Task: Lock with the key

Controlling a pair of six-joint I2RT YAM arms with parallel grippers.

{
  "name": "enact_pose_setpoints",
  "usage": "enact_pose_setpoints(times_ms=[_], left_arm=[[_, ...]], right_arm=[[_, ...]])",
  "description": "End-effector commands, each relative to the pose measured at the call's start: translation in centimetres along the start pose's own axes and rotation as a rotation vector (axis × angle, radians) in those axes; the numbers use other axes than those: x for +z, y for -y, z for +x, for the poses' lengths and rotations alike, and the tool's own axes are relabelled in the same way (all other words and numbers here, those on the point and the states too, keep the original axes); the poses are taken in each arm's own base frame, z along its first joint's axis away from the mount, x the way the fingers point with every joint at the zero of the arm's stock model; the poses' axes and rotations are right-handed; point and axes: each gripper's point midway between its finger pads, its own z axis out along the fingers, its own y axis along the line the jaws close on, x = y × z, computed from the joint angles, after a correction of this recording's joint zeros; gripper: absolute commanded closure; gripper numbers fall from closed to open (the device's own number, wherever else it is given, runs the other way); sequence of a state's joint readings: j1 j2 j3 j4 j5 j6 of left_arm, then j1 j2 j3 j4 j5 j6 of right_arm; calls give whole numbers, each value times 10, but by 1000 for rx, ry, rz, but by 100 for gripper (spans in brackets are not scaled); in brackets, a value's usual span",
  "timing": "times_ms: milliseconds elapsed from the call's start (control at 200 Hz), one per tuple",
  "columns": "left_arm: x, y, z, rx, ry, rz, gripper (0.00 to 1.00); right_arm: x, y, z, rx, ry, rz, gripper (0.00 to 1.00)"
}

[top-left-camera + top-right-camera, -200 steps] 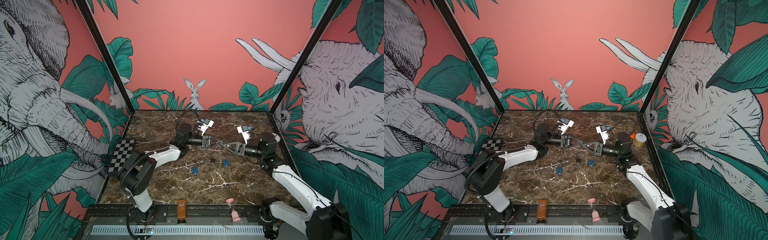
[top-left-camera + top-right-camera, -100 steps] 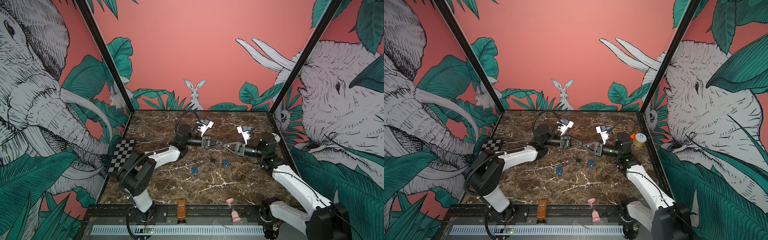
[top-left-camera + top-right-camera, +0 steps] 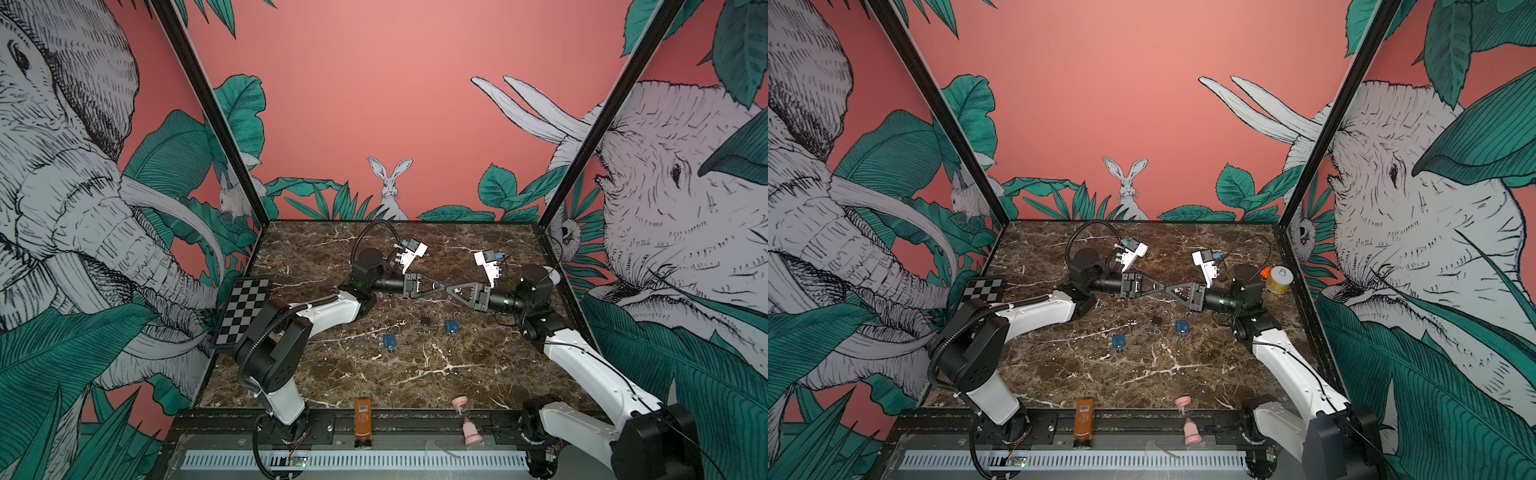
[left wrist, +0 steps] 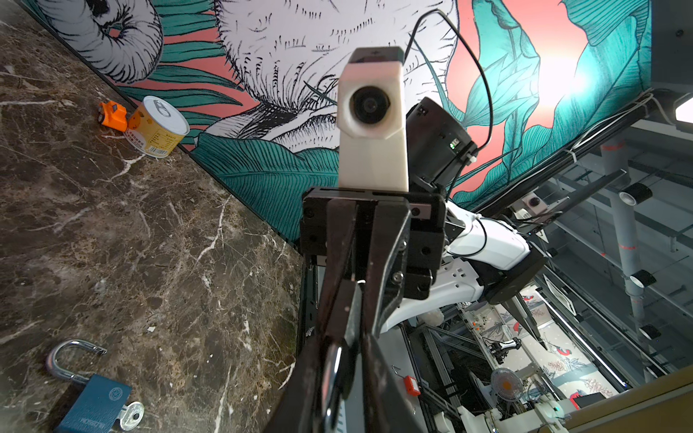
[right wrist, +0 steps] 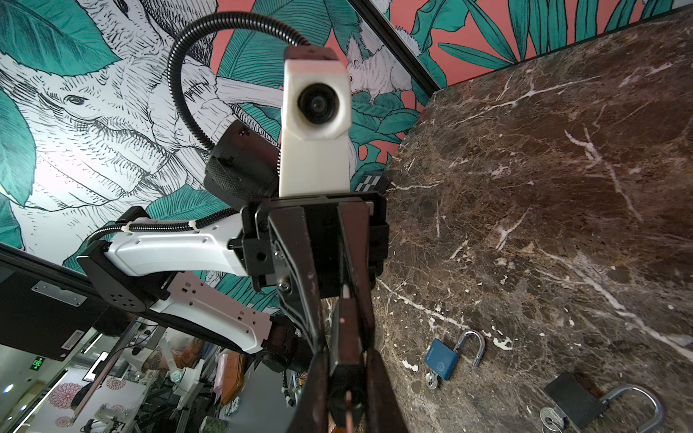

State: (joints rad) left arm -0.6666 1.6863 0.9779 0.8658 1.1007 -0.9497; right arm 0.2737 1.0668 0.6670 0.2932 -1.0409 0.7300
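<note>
Both grippers meet tip to tip in the air above the table's middle. My right gripper point(image 3: 448, 287) point(image 5: 347, 360) is shut on something thin at the end of a small dark padlock point(image 5: 345, 375). A thin coppery sliver shows in a round hole at the padlock's end. I cannot tell whether that sliver is the key. My left gripper point(image 3: 438, 286) point(image 4: 347, 348) is part open around the same padlock from the other side. A curved silvery bar point(image 4: 335, 369), seemingly the shackle, lies between its fingers.
On the marble below lie two blue padlocks point(image 3: 389, 341) point(image 3: 451, 327) and a black one point(image 3: 426, 320), shackles open, keys in them. A yellow can point(image 3: 1279, 279) and an orange toy point(image 3: 1264, 272) sit at the right wall. A checkerboard point(image 3: 243, 309) leans on the left wall.
</note>
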Motion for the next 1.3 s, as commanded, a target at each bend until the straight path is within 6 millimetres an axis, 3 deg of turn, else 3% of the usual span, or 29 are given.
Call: enact_pose_setpoints(times_ms=[0,355,625,695,755,1010,1295], left_arm=[[0,26,-7,76,-1,47,79],[7,34,-3,76,-36,87,76],[9,33,-4,73,-39,92,90],[10,31,-5,68,-35,86,100],[10,26,-5,56,-31,67,100],[6,20,-11,69,3,38,100],[-1,19,-13,72,14,30,100]], right_arm=[[-1,-7,-9,-52,26,-22,100],[0,-2,-12,-69,35,10,100],[3,-1,-12,-69,25,7,100],[2,-2,-12,-69,25,7,100],[0,-2,-13,-69,32,17,100],[-9,-2,-10,-58,42,35,76],[-16,-2,-10,-52,59,38,75]])
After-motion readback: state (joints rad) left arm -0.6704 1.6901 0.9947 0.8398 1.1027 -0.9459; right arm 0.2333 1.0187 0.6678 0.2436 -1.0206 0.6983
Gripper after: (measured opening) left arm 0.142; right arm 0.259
